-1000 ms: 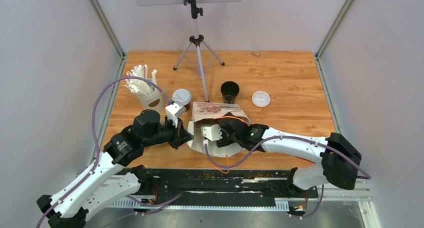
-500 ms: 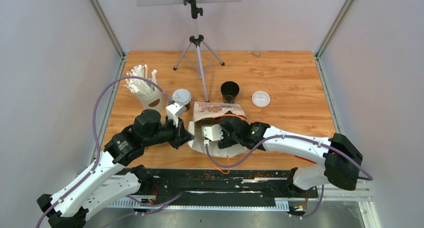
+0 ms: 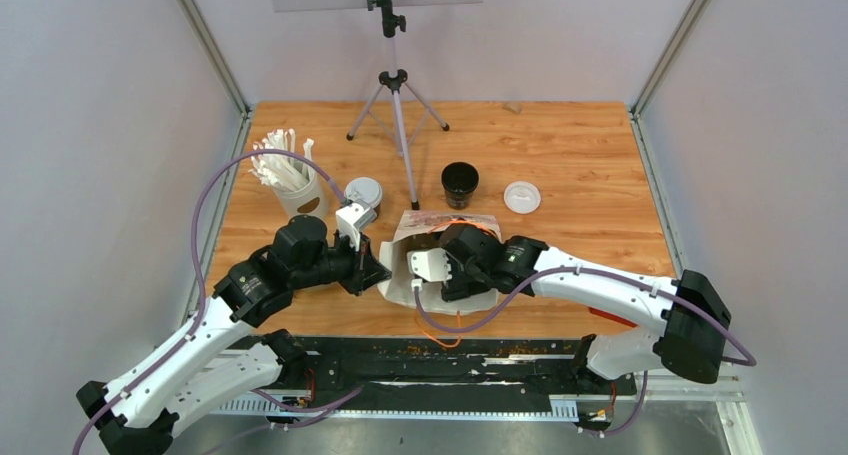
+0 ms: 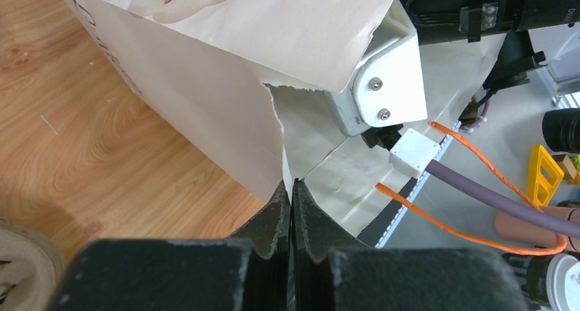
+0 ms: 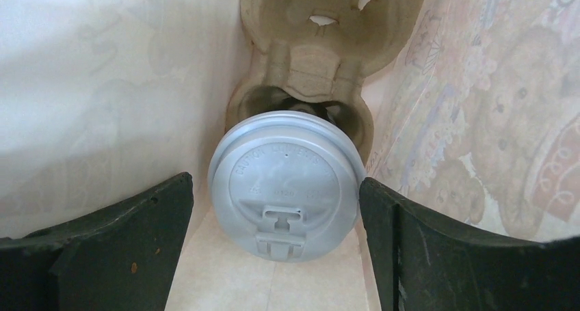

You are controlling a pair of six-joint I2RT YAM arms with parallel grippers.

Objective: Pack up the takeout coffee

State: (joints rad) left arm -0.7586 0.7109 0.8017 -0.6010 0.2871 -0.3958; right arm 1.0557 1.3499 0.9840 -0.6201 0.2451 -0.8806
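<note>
Inside the paper bag (image 5: 102, 85), a takeout coffee cup with a white lid (image 5: 286, 184) sits in the brown pulp carrier (image 5: 328, 24). My right gripper (image 5: 275, 215) is open, a finger on either side of the lid and not clamping it. My left gripper (image 4: 292, 188) is shut on the torn edge of the bag (image 4: 205, 85) at its mouth. In the top view the bag (image 3: 400, 260) stands between both arms, with the right wrist reaching into it. A second lidded cup (image 3: 363, 192) stands to the bag's left. An open black cup (image 3: 460, 182) and a loose lid (image 3: 521, 196) lie behind it.
A white cup of straws (image 3: 290, 180) stands at the left of the wooden table (image 3: 580, 155). A camera tripod (image 3: 398, 105) is planted at the back centre. Orange and purple cables (image 4: 479, 195) trail from the right wrist near the table's front edge.
My right gripper has opened wider around the lidded cup. The bag's top has shifted and now stands more upright. The left gripper keeps its pinch on the bag edge.
</note>
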